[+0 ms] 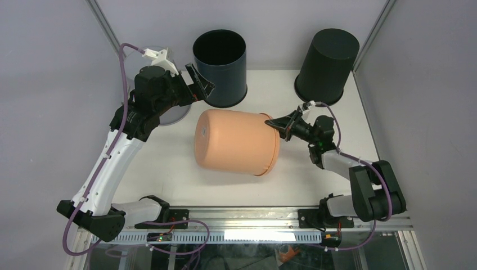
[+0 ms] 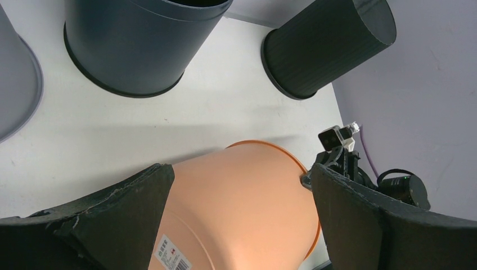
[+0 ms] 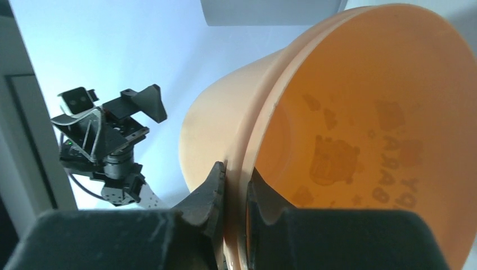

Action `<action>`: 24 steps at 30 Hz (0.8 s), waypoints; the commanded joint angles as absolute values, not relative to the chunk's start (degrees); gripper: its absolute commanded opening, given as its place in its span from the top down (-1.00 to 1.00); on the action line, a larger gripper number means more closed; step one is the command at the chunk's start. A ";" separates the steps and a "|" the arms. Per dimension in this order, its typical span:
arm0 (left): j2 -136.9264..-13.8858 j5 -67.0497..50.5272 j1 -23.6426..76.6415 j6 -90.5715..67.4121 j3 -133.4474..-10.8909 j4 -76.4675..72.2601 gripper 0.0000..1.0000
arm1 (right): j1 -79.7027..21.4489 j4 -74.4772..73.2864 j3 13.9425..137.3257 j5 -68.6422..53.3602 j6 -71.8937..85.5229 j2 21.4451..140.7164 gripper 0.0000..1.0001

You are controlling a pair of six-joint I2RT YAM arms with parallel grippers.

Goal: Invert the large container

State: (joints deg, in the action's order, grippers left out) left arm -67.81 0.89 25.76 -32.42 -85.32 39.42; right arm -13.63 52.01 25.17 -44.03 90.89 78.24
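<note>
The large orange container lies on its side in the middle of the table, mouth to the right and base to the left. My right gripper is shut on its rim at the upper right; in the right wrist view the gripper has one finger inside and one outside the container's wall. My left gripper is open and empty, held above the table behind the container's base end. In the left wrist view the gripper frames the container below without touching it.
A dark blue container stands upright at the back middle, close to my left gripper. A black container stands upside down at the back right. A grey container sits at the back left, mostly hidden by my left arm.
</note>
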 commanded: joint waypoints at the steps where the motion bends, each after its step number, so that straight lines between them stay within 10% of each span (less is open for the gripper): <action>1: -67.40 -1.23 25.17 -32.52 -84.74 36.79 -0.98 | -12.43 29.95 24.65 -43.70 72.99 78.50 0.72; 24: -67.43 -1.60 25.07 -32.52 -84.20 36.61 -0.98 | -9.63 25.71 20.54 -40.90 66.45 80.25 0.42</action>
State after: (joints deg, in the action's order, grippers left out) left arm -67.83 0.36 25.76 -32.42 -83.61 39.27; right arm -9.15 43.62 24.56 -41.69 80.58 78.00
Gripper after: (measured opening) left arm 0.987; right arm 0.292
